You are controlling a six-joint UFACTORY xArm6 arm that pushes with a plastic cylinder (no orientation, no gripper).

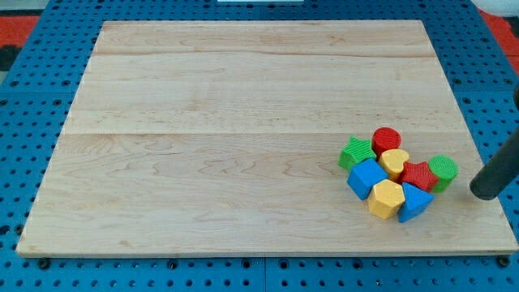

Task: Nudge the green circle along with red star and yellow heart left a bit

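The green circle sits at the right edge of a tight cluster on the wooden board. Touching it on the view's left is the red star, and beyond that the yellow heart. My tip, a bare rod holding nothing, stands just right of the green circle, apart from it.

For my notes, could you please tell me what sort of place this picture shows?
Probably a robotics lab bench: a pale wooden board lies on a blue perforated mounting plate, small coloured plastic blocks cluster at the view's right, and my tip sits just right of the green circle.
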